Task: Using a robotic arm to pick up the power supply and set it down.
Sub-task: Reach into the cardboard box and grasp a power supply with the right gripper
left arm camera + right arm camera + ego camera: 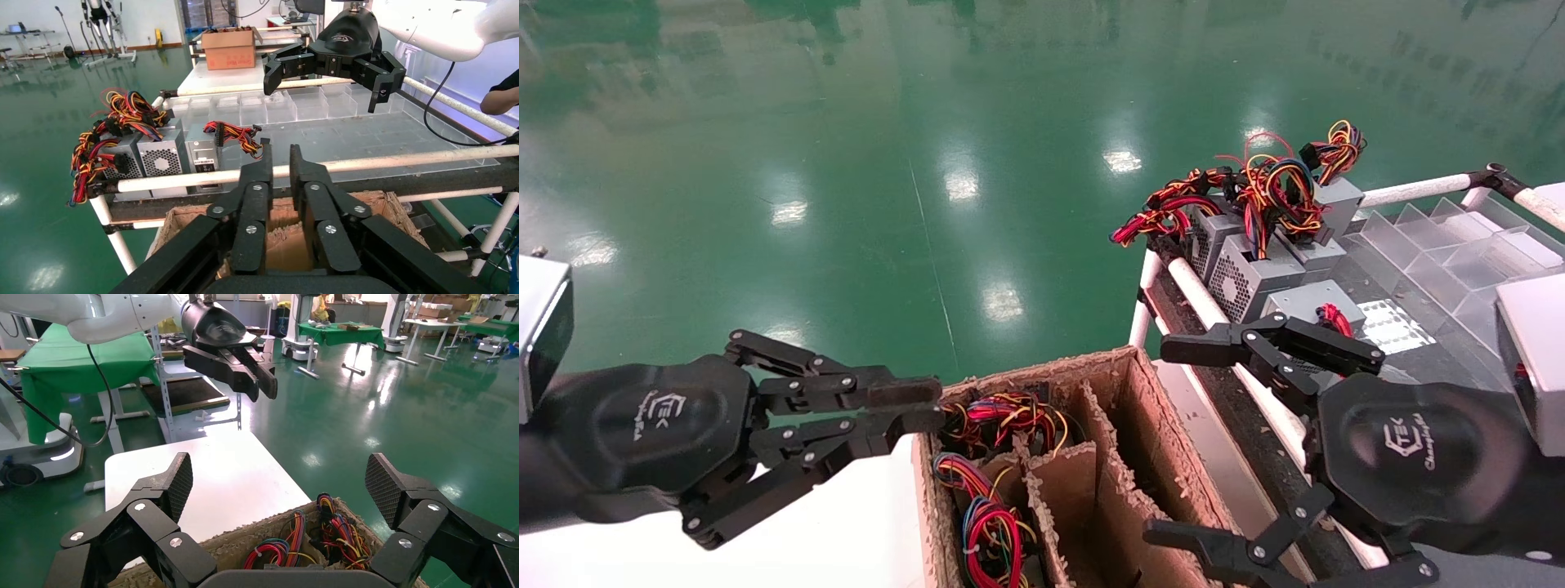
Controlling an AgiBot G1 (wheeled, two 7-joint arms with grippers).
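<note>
The power supply (1245, 276), a grey metal box with a round fan grille and a bundle of red, yellow and orange wires on top, stands in a row of like units on the rack; it also shows in the left wrist view (161, 160). My right gripper (1181, 441) hangs wide open and empty between that row and the cardboard box (1144, 408), touching neither. The right wrist view shows the right gripper (280, 481) above coloured wire bundles (330, 536) in the box. My left gripper (925, 406) is shut and empty at the box's left edge, seen again in its own view (280, 153).
A flat grey unit with a red cable (1312, 309) lies beside the row. White tube rails (1201, 298) edge the rack, with clear plastic dividers (1459, 245) behind. A white table (846, 523) lies left of the box. Green floor lies beyond.
</note>
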